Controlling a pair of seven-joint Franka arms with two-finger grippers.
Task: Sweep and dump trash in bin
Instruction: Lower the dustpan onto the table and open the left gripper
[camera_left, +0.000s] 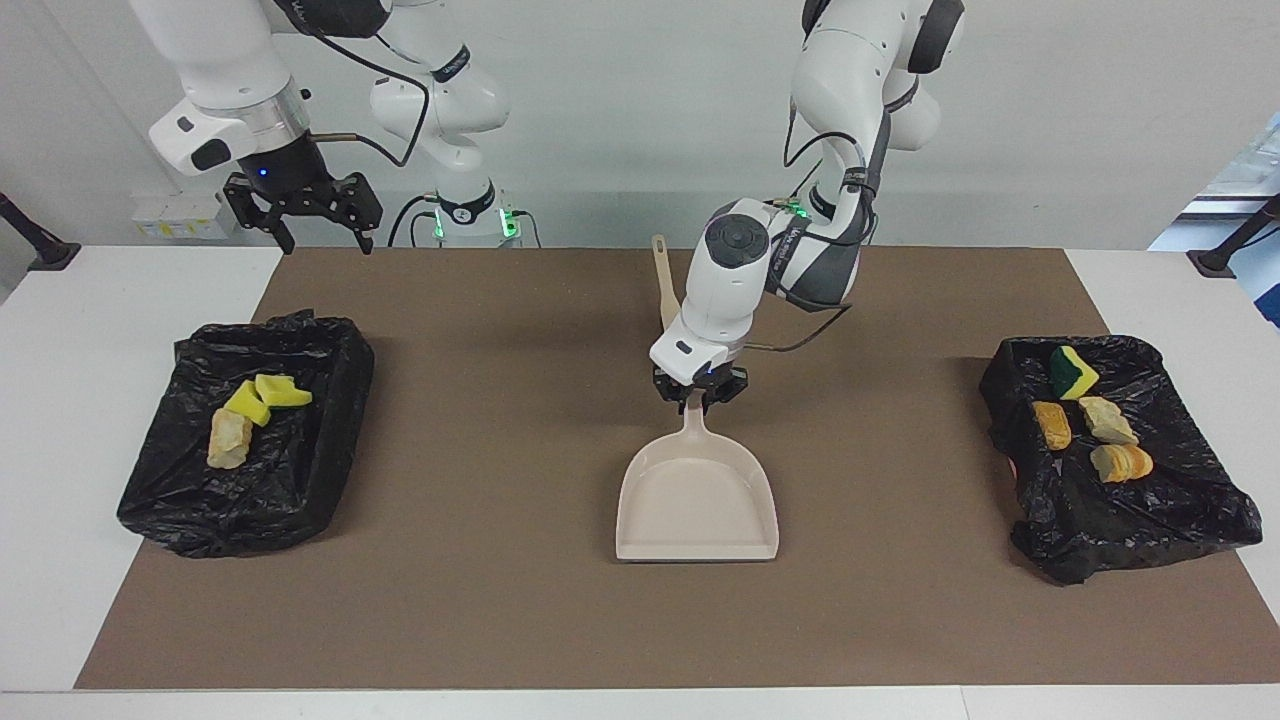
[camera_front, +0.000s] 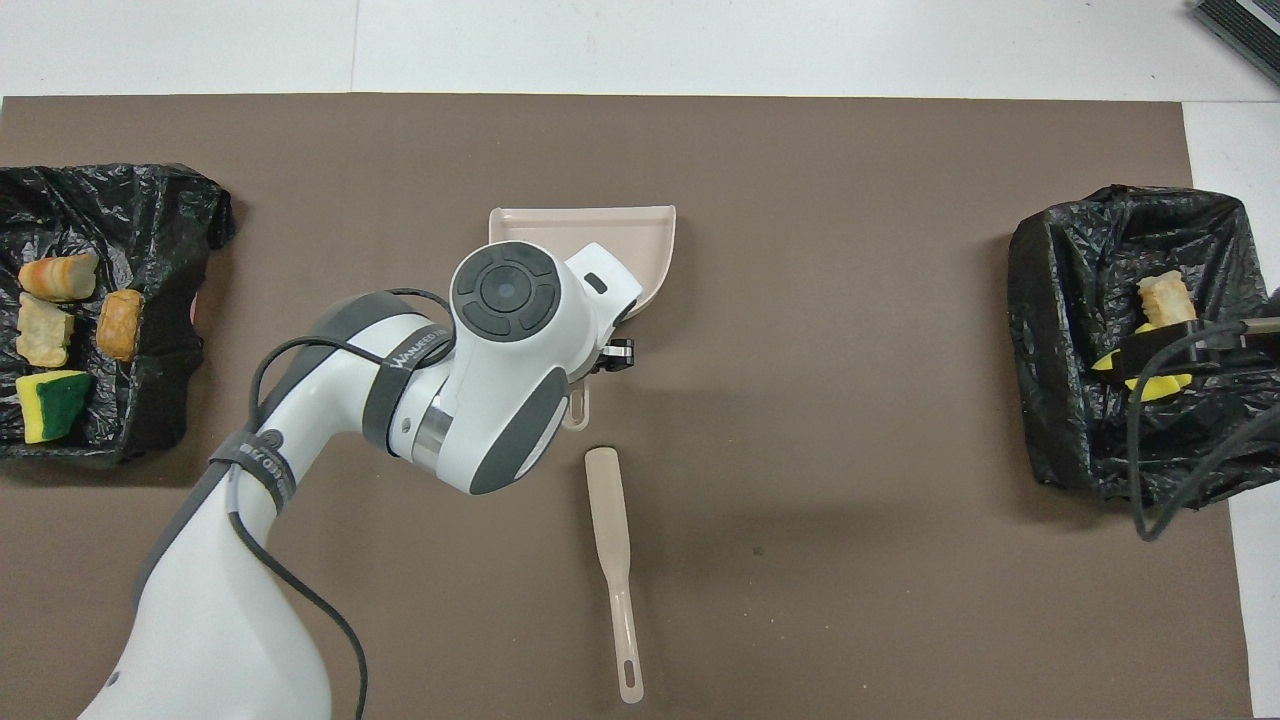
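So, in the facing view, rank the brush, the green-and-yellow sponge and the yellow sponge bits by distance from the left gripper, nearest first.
From the left gripper, shut on the dustpan handle:
1. Brush, beside it, nearer to the robots.
2. Green-and-yellow sponge, in the bag at the left arm's end.
3. Yellow sponge bits, in the bag at the right arm's end.

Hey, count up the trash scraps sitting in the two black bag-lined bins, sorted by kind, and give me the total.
Plain yellow sponge bits: 2
Green-and-yellow sponge: 1
Pale beige crumbly chunks: 2, one in each bin, the second at
Orange-brown bread-like lumps: 2, both in the bin at the left arm's end, the second at
Total: 7
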